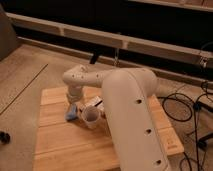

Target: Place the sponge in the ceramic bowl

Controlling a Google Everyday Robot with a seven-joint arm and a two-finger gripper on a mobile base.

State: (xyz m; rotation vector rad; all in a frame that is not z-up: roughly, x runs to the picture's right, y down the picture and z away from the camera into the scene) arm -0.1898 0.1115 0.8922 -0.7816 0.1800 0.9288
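Observation:
The sponge [72, 113] is a small light-blue block on the wooden table [60, 145], left of a white paper cup [91, 118]. My gripper [74, 103] hangs at the end of the white arm, directly above the sponge and reaching down onto it. The arm's wrist hides its fingers. The ceramic bowl is out of view, perhaps behind the big white arm.
A small white-and-dark box [96, 103] lies just behind the cup. The bulky white arm [132, 115] covers the table's right half. Black cables [180, 107] lie on the floor at right. A dark wall with a light ledge [100, 37] runs behind the table.

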